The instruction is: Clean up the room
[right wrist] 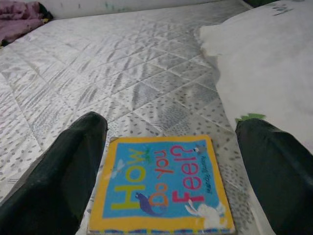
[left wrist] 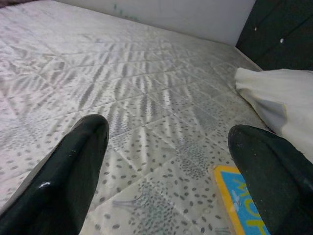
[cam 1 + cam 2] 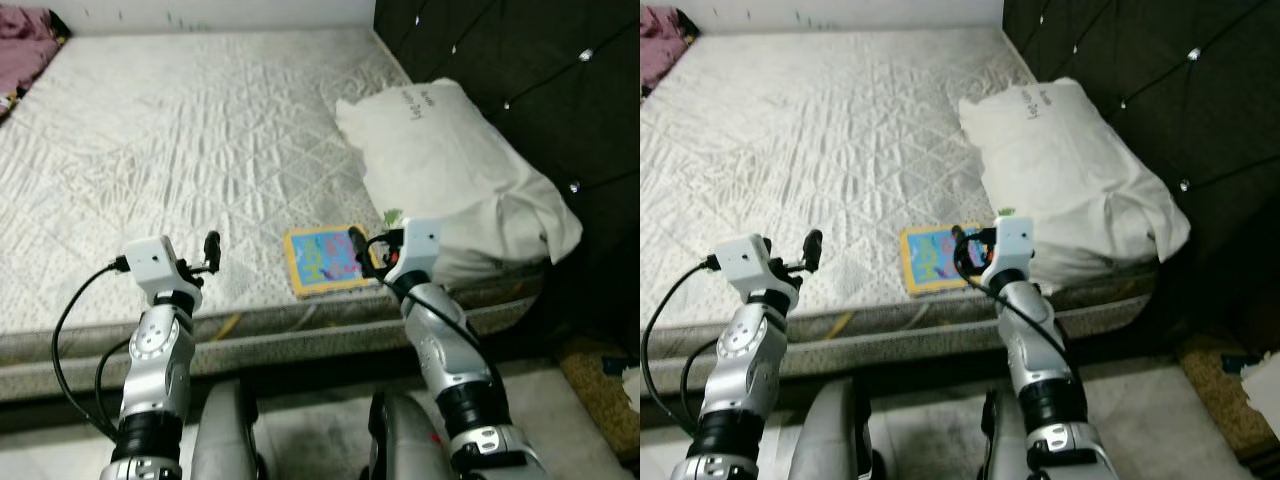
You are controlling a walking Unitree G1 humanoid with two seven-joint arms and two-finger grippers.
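A square children's book (image 3: 322, 260) with a yellow border and blue cover reading "How Do You Feel?" (image 1: 161, 188) lies flat on the mattress near its front edge. My right gripper (image 3: 362, 247) hovers open well above the book, one finger (image 1: 63, 181) on each flank of it in the right wrist view. To the left, my left gripper (image 3: 212, 248) stands open over bare mattress, its fingers (image 2: 68, 171) wide apart, with the book's corner (image 2: 239, 203) off to one side.
A white pillow (image 3: 450, 160) rests against the dark tufted headboard (image 3: 520, 70), right of the book. The quilted mattress (image 3: 190, 140) stretches back to the wall. A pink cloth (image 3: 25, 45) lies at the far left corner. A brown rug (image 3: 600, 385) covers the floor at right.
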